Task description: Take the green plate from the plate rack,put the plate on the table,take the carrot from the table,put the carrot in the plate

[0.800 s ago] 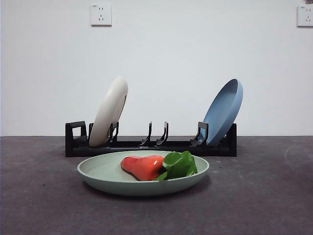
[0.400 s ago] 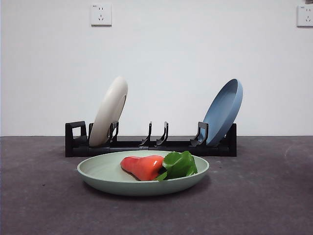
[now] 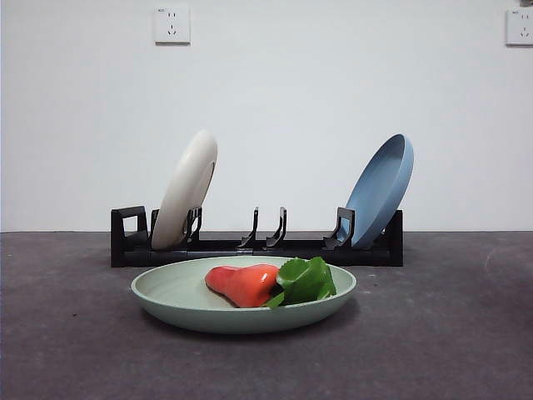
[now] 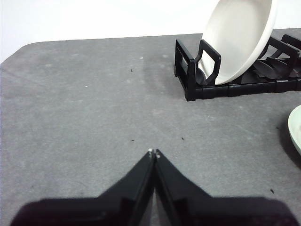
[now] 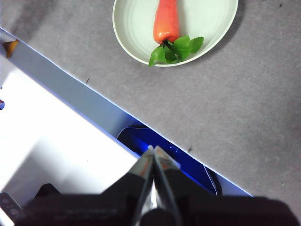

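The green plate (image 3: 179, 298) lies flat on the table (image 3: 441, 333) in front of the plate rack (image 3: 250, 246). Inside it lies the carrot (image 3: 246, 283), orange-red body to the left and green leaves to the right. In the right wrist view the green plate (image 5: 207, 21) and the carrot (image 5: 167, 21) sit well ahead of my right gripper (image 5: 153, 149), which is shut and empty over the table's edge. My left gripper (image 4: 154, 153) is shut and empty over bare table, short of the rack's looped end (image 4: 197, 70). The plate's rim (image 4: 296, 127) shows at that view's side.
A cream-white plate (image 3: 185, 190) leans in the rack's left slots and a blue plate (image 3: 379, 190) in its right slots; the middle prongs hold nothing. A white and blue surface (image 5: 61, 136) lies beyond the table edge under the right gripper.
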You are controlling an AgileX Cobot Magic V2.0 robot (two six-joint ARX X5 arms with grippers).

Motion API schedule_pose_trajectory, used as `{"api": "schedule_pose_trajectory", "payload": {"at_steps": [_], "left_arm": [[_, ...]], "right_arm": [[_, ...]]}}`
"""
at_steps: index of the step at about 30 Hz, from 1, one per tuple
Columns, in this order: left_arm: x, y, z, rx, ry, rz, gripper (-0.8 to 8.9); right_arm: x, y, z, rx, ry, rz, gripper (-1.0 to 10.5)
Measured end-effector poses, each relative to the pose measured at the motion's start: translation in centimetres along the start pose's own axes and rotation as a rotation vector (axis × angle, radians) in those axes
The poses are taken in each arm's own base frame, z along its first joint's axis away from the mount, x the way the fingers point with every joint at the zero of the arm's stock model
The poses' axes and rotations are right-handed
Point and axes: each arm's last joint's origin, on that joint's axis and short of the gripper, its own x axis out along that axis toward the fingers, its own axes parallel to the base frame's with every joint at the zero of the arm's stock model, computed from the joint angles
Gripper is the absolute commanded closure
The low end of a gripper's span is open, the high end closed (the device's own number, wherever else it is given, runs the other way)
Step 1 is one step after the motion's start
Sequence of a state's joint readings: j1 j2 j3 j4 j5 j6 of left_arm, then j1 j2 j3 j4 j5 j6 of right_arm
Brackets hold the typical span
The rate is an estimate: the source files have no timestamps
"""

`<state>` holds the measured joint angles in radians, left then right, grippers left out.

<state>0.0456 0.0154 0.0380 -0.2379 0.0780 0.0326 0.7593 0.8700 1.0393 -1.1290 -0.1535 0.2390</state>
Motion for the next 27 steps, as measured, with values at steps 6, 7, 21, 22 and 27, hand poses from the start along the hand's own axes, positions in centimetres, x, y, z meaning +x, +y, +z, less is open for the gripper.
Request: {"api": "schedule_pose_trajectory", "payload": {"at_steps": [6,7,21,22,27], "left_arm": [[0.0,0.0,0.0,0.000,0.000,0.000,8.15],[0.0,0.0,0.0,0.000,0.000,0.000,8.15],[0.0,0.0,0.0,0.000,0.000,0.000,8.15],[0.0,0.0,0.0,0.000,0.000,-0.001,8.15],[0.0,0.0,0.0,0.000,0.000,0.000,8.15]], "right_arm": [[-1.1,-0.8,-0.1,-0.022,-0.077,-0.026,9.5],[-1.5,-1.0,0.0,-0.028,-0.123,-0.036,9.5],[-1.6,-6.9,-3.6,0.056,-0.803,-0.385,9.5],[-0.8,-7.3,-4.2,0.048,-0.839,-0.401,9.5],[2.8,-8.8,-7.1,0.026,-0.950,-0.456,9.5]]}}
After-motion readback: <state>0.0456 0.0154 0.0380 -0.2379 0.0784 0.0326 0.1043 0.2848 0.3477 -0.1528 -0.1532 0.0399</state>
